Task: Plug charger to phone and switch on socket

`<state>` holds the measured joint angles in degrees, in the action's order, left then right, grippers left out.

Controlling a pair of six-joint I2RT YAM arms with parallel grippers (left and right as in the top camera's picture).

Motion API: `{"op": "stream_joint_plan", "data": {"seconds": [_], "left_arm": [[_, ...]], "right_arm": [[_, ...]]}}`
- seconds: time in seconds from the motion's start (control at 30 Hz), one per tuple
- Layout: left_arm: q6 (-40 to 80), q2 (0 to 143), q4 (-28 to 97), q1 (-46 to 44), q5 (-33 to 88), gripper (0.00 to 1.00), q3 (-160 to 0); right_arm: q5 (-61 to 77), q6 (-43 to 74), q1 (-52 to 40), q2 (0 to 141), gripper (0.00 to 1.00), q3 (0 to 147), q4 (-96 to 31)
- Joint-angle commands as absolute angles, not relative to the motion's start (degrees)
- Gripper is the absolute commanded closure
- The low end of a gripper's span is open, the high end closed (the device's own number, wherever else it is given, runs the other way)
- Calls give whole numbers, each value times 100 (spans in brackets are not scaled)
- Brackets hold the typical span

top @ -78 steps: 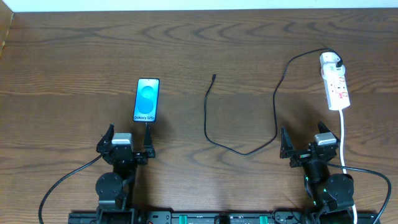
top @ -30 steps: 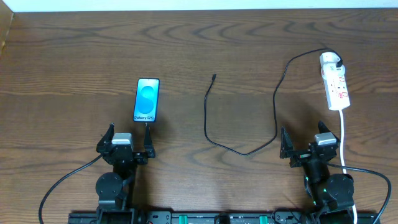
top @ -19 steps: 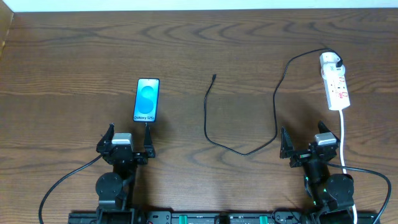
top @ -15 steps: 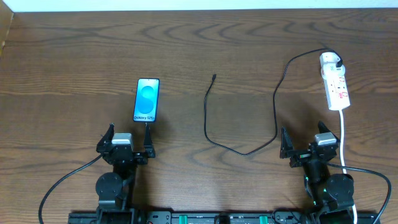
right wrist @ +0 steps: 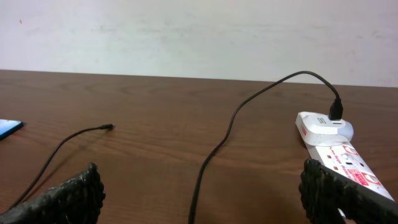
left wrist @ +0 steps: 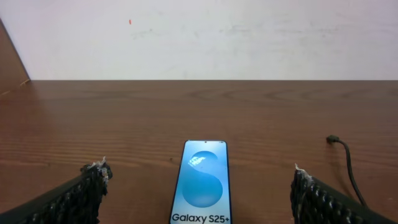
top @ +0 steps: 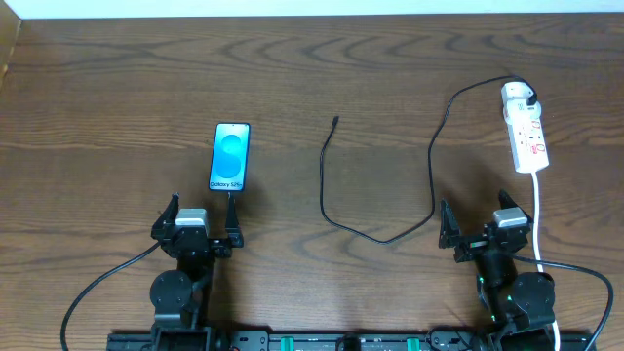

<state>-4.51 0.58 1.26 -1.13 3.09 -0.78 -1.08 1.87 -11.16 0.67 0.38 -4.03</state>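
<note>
The phone (top: 230, 156) lies flat on the table at the left, its blue screen lit; in the left wrist view (left wrist: 203, 182) it lies between my open fingers. The black charger cable (top: 378, 237) loops across the middle, its plug tip (top: 334, 121) lying free, and runs up to the white plug (top: 516, 95) on the white socket strip (top: 527, 139). My left gripper (top: 202, 228) is open and empty, just below the phone. My right gripper (top: 484, 232) is open and empty, below the strip. The right wrist view shows the cable (right wrist: 214, 155) and the strip (right wrist: 336, 149).
The strip's white cord (top: 539, 219) runs down the right side past my right arm. A pale wall (left wrist: 199, 37) stands behind the table's far edge.
</note>
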Motion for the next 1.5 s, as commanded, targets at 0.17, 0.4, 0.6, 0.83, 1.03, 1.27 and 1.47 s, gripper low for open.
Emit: {"op": "stream_joint_plan", "data": {"seconds": [0.17,0.4,0.6,0.83,1.03,1.27,1.47], "left_arm": [[-471,23,377,-106,344,5,-23],[-471,23,377,-106,384,5,-23],[-471,38,379,-106,384,5,-130],[-471,670,377,-106,384,5,-515],[-471,1544,290,-106,384,5,-1063],[-471,2683,235,-106,388,5,-1809],[-469,3750,349,-106,738,5,-2593]], "right_arm": [[-115,143,-1199,32,1,32,-429],[-115,143,-1199,32,1,32,-429],[-115,143,-1199,32,1,32,-429],[-115,143,-1199,32,1,32,-429],[-115,141,-1199,32,1,32,-429],[-115,143,-1199,32,1,32,-427],[-115,143,-1199,32,1,32,-429]]}}
